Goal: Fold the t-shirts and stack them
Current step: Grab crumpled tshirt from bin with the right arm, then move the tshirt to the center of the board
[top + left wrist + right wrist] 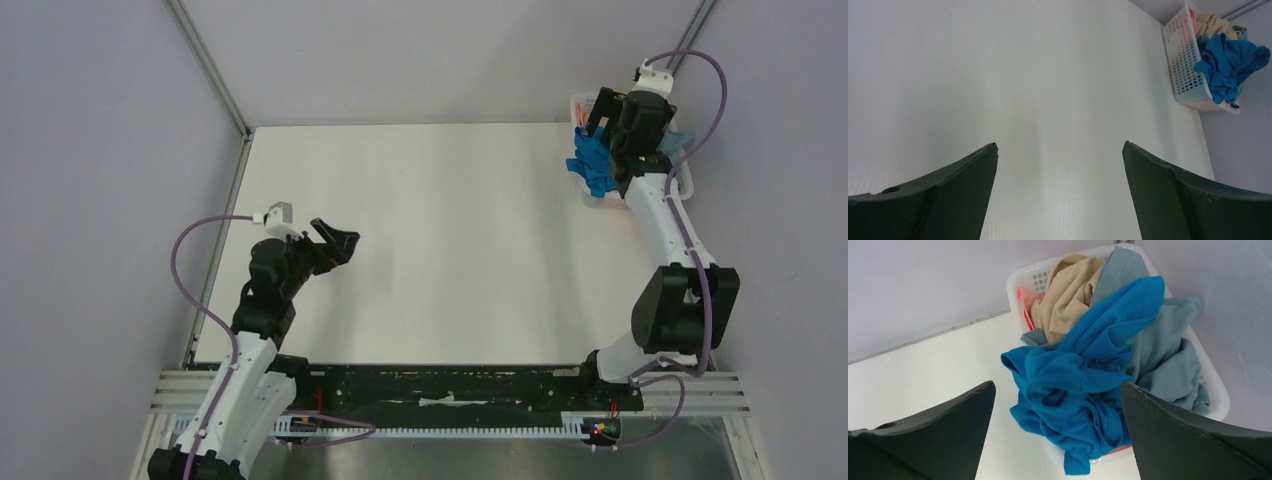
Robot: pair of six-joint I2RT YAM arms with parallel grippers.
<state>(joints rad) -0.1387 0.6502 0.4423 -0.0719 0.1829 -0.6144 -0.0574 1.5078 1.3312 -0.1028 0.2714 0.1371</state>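
The vivid blue t-shirt (1083,390) lies crumpled on top of the white slotted basket (1023,277) and hangs over its near rim. The tan t-shirt (1068,290) and the dusty grey-blue t-shirt (1168,355) lie bunched in the basket behind it. The blue shirt also shows in the top view (592,165) and in the left wrist view (1230,62). My right gripper (1058,390) hovers open above the blue shirt, apart from it, at the far right corner (610,125). My left gripper (1059,147) is open and empty over bare table at the left (335,240).
The basket (580,105) stands at the table's far right corner against the wall. A pink cloth (1024,300) lies at its far left side. The white table (430,250) has a metal frame along its left edge and a rail at the near edge.
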